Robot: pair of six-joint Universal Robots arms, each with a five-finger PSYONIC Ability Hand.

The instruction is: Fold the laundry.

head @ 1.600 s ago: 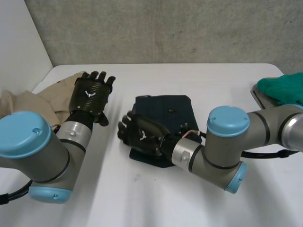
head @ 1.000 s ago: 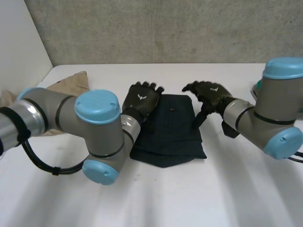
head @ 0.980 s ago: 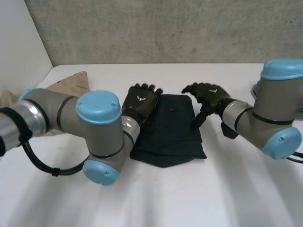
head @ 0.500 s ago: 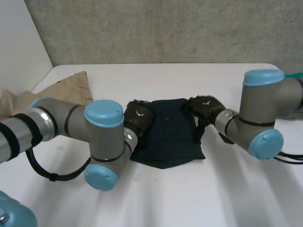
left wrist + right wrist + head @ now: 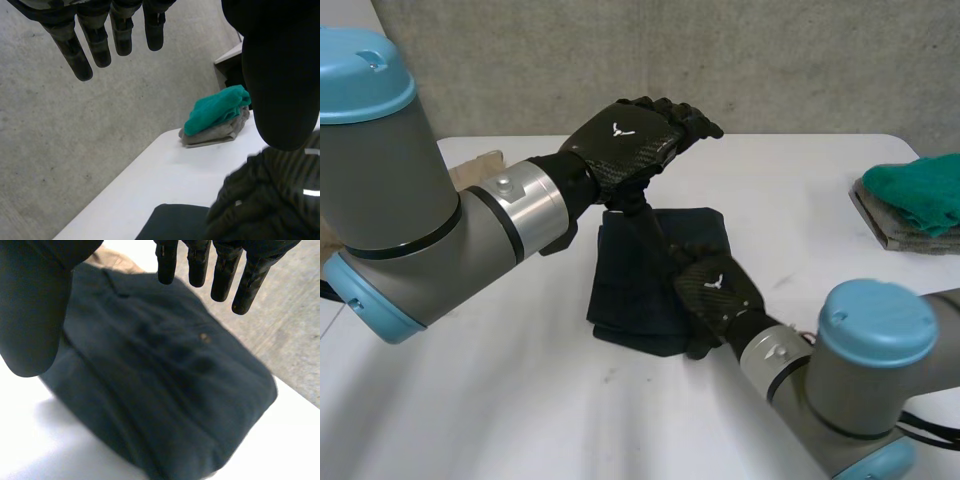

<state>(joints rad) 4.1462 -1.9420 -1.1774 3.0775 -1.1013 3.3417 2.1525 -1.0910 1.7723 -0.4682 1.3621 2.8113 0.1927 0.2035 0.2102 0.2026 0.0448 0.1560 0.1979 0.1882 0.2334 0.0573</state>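
Note:
A dark navy folded garment lies flat in the middle of the white table. My left hand is raised above the garment's far edge, open, with straight fingers that hold nothing. My right hand hovers low over the garment's near right part, open too. In the right wrist view its straight fingers and thumb are spread above the navy garment, apart from it. The left wrist view shows a bit of the garment and my right hand below the left palm.
A green cloth lies on a folded grey one at the table's far right edge; both appear as the green cloth on the grey one in the left wrist view. A tan cloth sits at the far left, behind my left arm.
My left hand has lifted from the garment's left edge to high above its far edge. My right hand has moved from the garment's far right corner to its near right part.

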